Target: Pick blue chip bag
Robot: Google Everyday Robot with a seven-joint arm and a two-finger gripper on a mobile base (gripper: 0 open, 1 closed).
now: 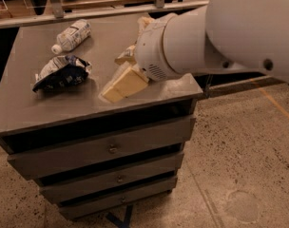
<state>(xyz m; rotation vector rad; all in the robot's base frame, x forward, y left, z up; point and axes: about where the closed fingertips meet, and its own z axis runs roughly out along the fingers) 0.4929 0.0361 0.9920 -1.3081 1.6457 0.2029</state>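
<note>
arm (220, 37): a thick white arm comes in from the upper right, over the right half of the cabinet; its rounded end sits above the tan gripper finger.
gripper: partly hidden behind the arm's bulk, somewhere over the middle of the cabinet top (cannot tell whether it is spread or closed).
blue chip bag (62, 72): lying crumpled on the left side of the cabinet top, dark blue with white patches, well apart from the arm and untouched.
bottle (72, 35): on its side behind the blue chip bag, near it but not touching, cap pointing to the left front.
tan gripper finger (125, 82): over the middle of the top, to the right of the blue chip bag, its far end covered by the arm.
cabinet (49, 108): grey, flat top, three drawers (111, 148) with small knobs below.
floor (239, 165): speckled stone, an orange line at the right.
</note>
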